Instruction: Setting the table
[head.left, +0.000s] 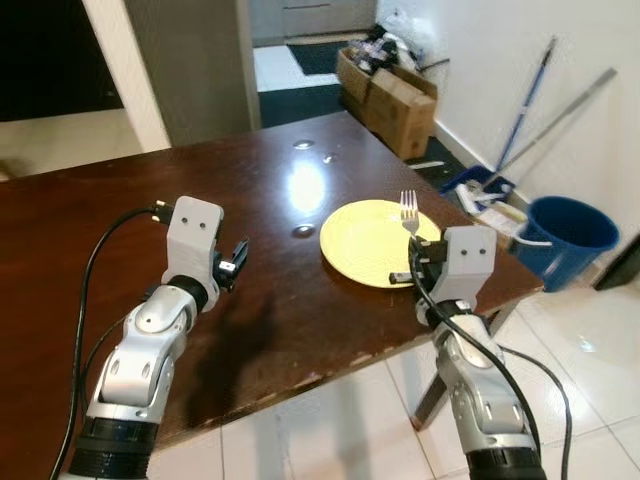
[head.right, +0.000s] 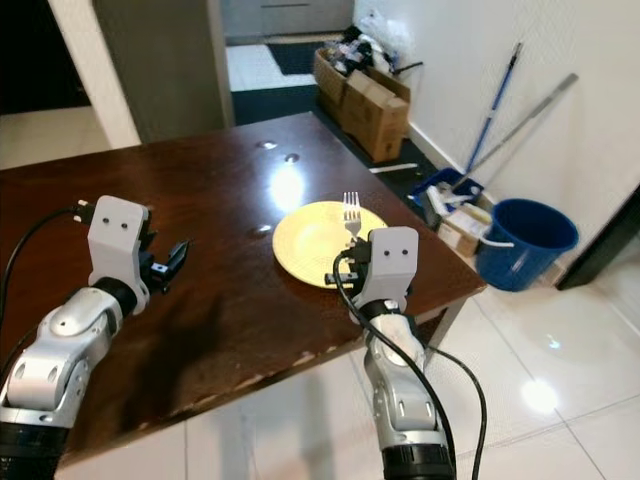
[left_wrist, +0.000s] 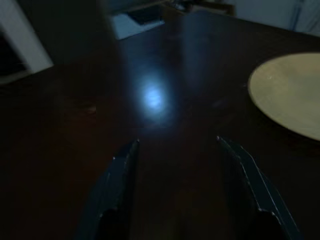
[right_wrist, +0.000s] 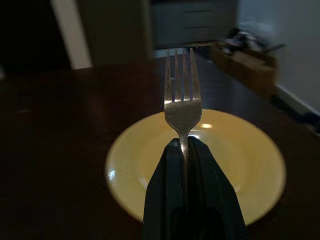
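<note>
A yellow plate (head.left: 365, 245) lies on the dark wooden table (head.left: 150, 190), near its right edge. My right gripper (head.left: 412, 262) is shut on a silver fork (head.left: 409, 212), whose tines point up and away over the plate. In the right wrist view the fork (right_wrist: 182, 102) rises from between the two black fingers (right_wrist: 165, 180), with the plate (right_wrist: 250, 165) behind it. My left gripper (head.left: 238, 262) hovers open above bare tabletop to the left of the plate, with nothing between its fingers (left_wrist: 120, 180).
Right of the table stand a blue bucket (head.left: 568, 240), mops against the white wall and cardboard boxes (head.left: 390, 95) further back. White tiled floor lies beyond the table's chipped front edge (head.left: 330, 375). A doorway opens behind the table.
</note>
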